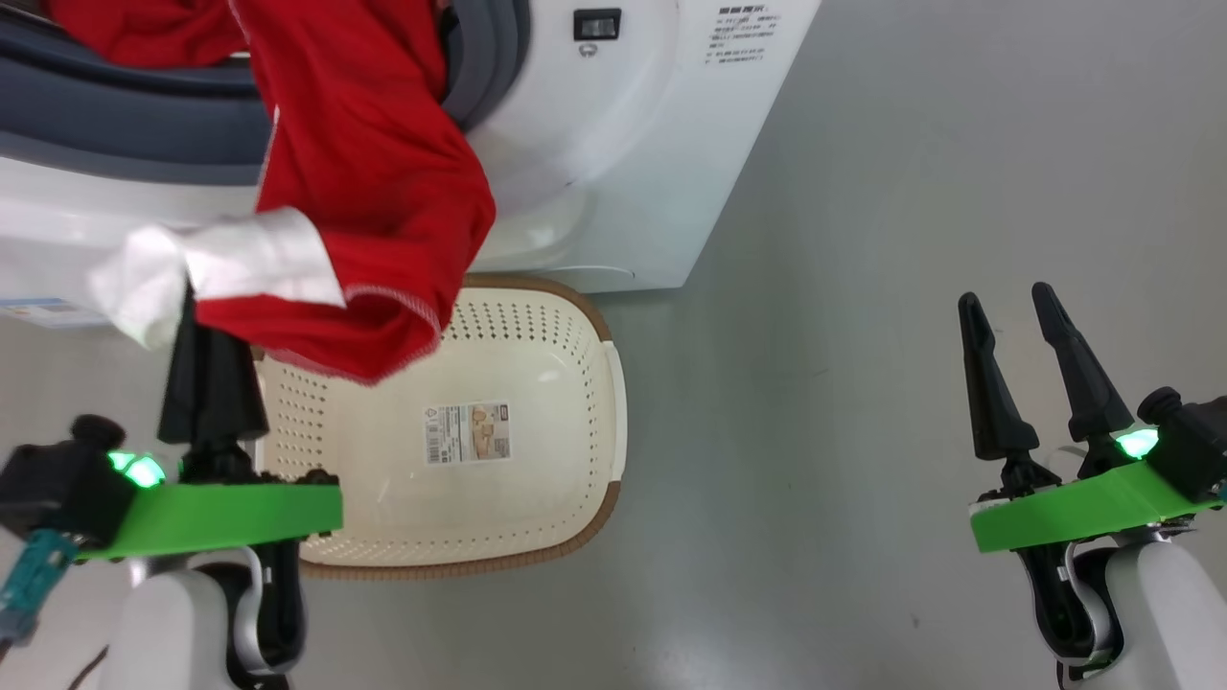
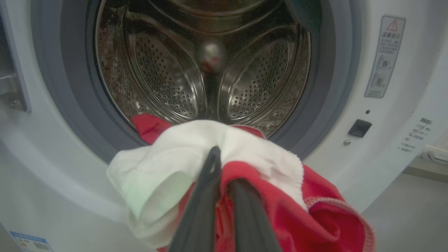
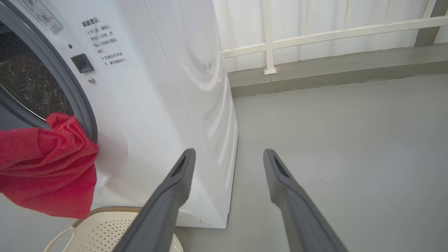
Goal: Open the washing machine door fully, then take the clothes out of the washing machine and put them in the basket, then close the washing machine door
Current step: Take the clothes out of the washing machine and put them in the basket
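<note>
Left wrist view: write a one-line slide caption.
Left gripper shut on red-and-white soft fabric clothes trailing from the white front-loading washing machine's perforated steel drum.

- The clothes (image 2: pixel 175 157) are clamped between the two dark fingers of the left tool (image 2: pixel 224 169), which are pressed together on a white panel and red fabric.
- A red end of the garment is draped over the grey gasket (image 2: pixel 70 115) at the lower edge of the opening.
- The perforated steel drum (image 2: pixel 168 77) of the washing machine (image 2: pixel 385 147) is seen behind it.
- A warning sticker (image 2: pixel 385 56) and a black latch slot (image 2: pixel 359 127) are seen on the white front at the right.
</note>
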Motion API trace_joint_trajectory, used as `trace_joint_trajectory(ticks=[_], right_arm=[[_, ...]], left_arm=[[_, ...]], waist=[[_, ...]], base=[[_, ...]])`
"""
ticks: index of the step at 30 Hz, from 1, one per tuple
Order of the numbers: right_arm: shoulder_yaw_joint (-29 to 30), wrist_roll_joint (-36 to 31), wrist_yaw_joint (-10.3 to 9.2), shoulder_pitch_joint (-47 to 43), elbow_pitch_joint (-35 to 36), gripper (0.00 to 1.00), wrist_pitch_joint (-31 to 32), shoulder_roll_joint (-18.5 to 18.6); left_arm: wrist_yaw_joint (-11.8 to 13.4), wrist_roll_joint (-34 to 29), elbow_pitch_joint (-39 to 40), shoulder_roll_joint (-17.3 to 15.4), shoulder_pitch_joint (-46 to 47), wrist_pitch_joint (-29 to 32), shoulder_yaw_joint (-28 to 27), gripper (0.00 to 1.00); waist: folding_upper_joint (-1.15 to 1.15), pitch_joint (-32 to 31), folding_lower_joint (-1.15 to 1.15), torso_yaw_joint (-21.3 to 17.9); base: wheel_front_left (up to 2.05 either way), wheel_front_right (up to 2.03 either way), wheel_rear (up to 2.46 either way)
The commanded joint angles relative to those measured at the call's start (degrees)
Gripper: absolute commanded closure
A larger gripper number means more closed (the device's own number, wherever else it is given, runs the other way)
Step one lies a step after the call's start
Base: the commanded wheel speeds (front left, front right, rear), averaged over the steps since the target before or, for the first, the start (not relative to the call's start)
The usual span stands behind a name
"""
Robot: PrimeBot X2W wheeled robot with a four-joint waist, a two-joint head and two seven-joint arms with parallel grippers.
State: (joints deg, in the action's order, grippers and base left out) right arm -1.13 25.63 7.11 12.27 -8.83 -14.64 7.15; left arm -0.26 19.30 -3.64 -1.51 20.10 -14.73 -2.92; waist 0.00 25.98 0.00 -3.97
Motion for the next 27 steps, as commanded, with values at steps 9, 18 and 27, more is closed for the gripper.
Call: trace_joint_trajectory(ticks=[9, 18, 27], right_arm=[[-1.2, 0.6, 0.37, 2.8, 2.1, 0.00, -0.4, -0.4], [-1.4, 0.8, 0.37, 4.9, 2.5, 0.00, -0.4, -1.3], [-2.1, 1.0, 0.37, 6.5, 2.6, 0.00, -0.4, -2.1]], left_arm=[[-2.4, -1.9, -15.1, -1.4, 4.8, -0.3, -0.7, 1.00], [-3.7, -7.1, -29.6, -1.4, 13.4, -0.3, -0.7, 0.87], [-4.0, -11.2, -39.7, -1.4, 20.0, -0.3, -1.9, 0.45]], waist=[[0.00, 4.8, 0.00, -1.2], [0.00, 9.4, 0.00, -2.4], [0.00, 12.1, 0.00, -3.7]], base=[[0.00, 0.00, 0.00], [0.00, 0.00, 0.00], [0.00, 0.00, 0.00]])
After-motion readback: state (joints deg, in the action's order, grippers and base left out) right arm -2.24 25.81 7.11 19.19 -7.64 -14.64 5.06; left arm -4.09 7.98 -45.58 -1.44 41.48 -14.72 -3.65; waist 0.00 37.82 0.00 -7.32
